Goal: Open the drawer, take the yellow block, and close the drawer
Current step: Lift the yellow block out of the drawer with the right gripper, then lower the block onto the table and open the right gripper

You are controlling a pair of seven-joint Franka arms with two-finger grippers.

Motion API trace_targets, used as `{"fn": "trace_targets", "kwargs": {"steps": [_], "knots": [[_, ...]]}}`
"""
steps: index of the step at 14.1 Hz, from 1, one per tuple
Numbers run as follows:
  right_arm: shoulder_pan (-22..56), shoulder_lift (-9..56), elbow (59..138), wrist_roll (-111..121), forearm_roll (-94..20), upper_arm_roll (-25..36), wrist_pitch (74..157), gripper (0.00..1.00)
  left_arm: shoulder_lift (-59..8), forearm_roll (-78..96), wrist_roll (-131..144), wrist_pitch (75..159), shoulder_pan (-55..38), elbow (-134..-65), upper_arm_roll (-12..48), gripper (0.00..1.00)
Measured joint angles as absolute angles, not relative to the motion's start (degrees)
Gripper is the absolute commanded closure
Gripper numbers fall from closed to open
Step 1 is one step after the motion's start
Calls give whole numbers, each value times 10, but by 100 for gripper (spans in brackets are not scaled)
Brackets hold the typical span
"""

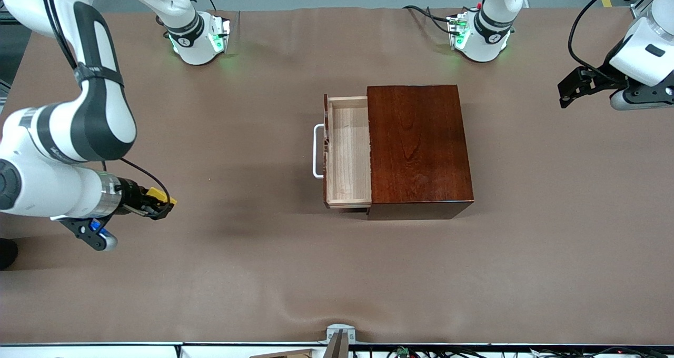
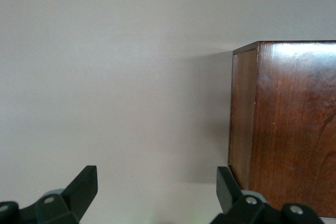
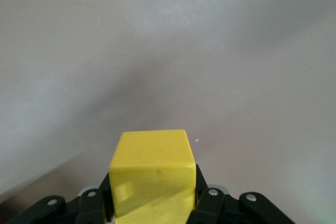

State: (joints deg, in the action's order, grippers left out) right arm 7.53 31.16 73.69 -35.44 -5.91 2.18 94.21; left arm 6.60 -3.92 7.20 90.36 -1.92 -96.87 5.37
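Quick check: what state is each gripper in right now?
Left gripper: open, holding nothing, beside the wooden box.
Right gripper: shut on the yellow block.

Front camera looks down from high across the table (image 1: 263, 274) — wrist cameras sit well above it

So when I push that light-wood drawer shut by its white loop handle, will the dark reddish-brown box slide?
Possibly: the glossy dark reddish-brown wooden box sits loose on smooth brown table covering. The light-wood drawer looks rigid and shows empty, so probably light to push.
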Motion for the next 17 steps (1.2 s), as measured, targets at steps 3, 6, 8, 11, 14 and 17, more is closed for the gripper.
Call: {"fn": "trace_targets", "kwargs": {"steps": [3, 6, 8, 11, 14, 17], "knots": [[67, 317, 776, -303, -41, 22, 975, 100, 66, -39, 72, 904, -19, -969, 54, 0], [56, 320, 807, -260, -37, 22, 990, 100, 65, -39, 72, 904, -19, -969, 54, 0], [51, 320, 828, -240, -23, 22, 1009, 100, 64, -39, 72, 905, -19, -969, 55, 0], [43, 320, 872, -203, -6, 22, 1050, 100, 63, -39, 72, 907, -19, -969, 56, 0], [29, 325, 912, -151, -1, 22, 1100, 100, 62, -39, 72, 907, -19, -969, 57, 0], [8, 347, 929, -96, -1, 22, 1129, 100, 62, -39, 72, 907, -19, -969, 57, 0]]}}
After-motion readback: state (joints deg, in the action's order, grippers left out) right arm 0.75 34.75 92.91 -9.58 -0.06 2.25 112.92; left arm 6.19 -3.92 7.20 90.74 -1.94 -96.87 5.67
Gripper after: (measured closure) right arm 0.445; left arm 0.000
